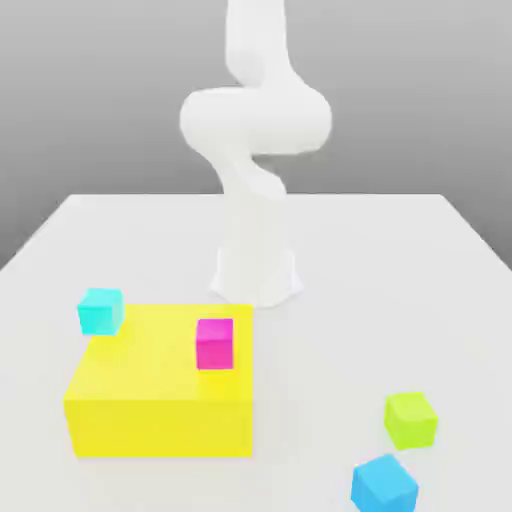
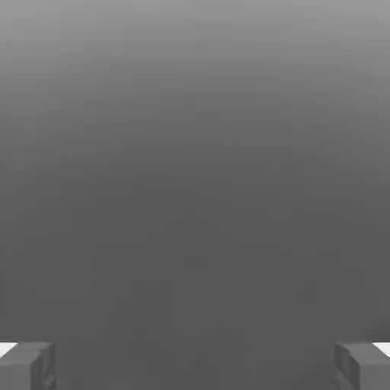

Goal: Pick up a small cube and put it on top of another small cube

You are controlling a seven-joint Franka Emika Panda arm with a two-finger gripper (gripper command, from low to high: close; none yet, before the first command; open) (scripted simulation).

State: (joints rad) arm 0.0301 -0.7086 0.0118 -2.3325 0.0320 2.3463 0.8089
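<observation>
Exterior view records the lime-green cube (image 1: 411, 419) resting on the white table (image 1: 400, 280), beside the blue cube (image 1: 384, 484), well apart from the yellow block (image 1: 160, 385); my claw (image 2: 195, 366) is spread wide, released.

Exterior view: bright, even, diffuse light. White table (image 1: 400, 260) nearly shadowless; faint soft shading beside the yellow block (image 1: 160, 385). Block's front face is darker than its top, so light comes from above. No glare. Hand view: dim grey gradient, lighter at one edge.
</observation>
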